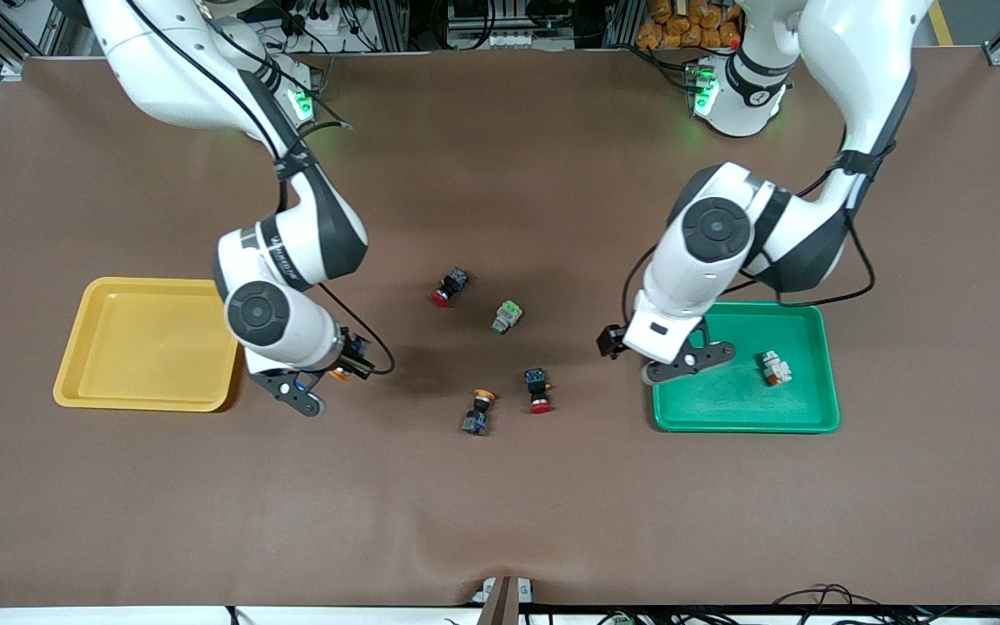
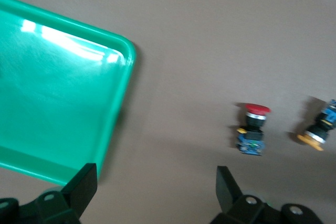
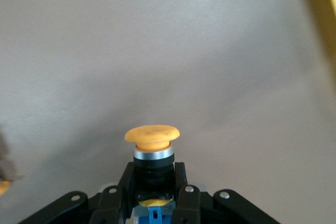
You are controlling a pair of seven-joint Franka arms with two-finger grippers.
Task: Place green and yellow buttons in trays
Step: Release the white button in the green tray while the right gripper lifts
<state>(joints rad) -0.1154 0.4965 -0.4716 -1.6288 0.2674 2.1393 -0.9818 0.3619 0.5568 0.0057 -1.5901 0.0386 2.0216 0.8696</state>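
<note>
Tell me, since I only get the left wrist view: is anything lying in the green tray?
Observer: Yes. One pale switch with an orange-red mark lies in the green tray, toward the left arm's end of it.
Operator: The left gripper hangs open over that tray's corner. What about the right one?
Observer: The right gripper is shut on a yellow-capped switch, over the table beside the yellow tray.
Operator: I see no green switch. Is there one?
Observer: Yes. A pale switch with a green block lies on the table between the trays, farther from the front camera than the red-capped switch you see.
</note>
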